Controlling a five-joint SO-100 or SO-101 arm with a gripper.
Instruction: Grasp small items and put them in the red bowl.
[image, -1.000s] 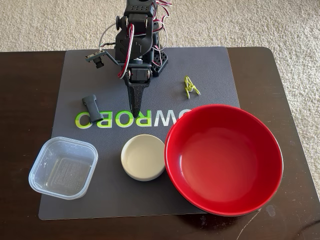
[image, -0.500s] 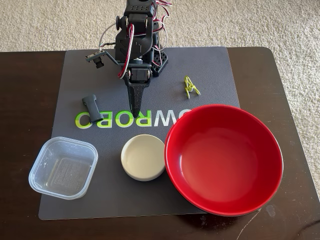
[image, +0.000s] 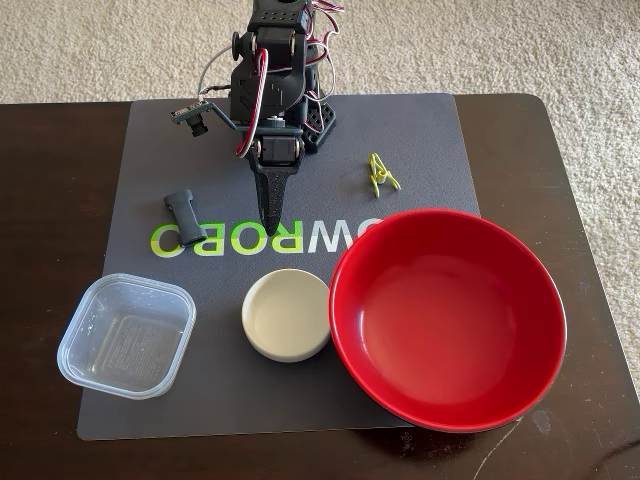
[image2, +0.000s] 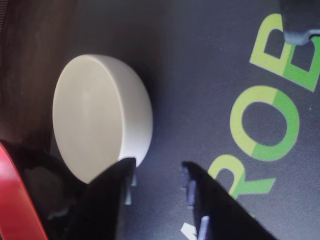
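Observation:
In the fixed view, the large red bowl (image: 447, 318) sits at the front right of the grey mat. The cream round dish (image: 286, 315) lies just to its left. At the front left stands the clear square tub (image: 128, 336). The dark-grey stubby bar (image: 184, 216) lies left of my gripper (image: 270, 226), and the yellow-green wire clip (image: 380, 173) lies to its right. The gripper points down at the mat's lettering, behind the dish. In the wrist view the gripper (image2: 157, 164) has its fingertips slightly apart with nothing between them. The dish (image2: 95, 115) is beside the left finger, and the bowl's rim (image2: 15, 200) shows at the lower left.
The grey mat (image: 420, 130) with green and white lettering covers most of a dark wooden table (image: 50, 180). The arm's base stands at the mat's back middle. Light carpet (image: 560, 50) surrounds the table.

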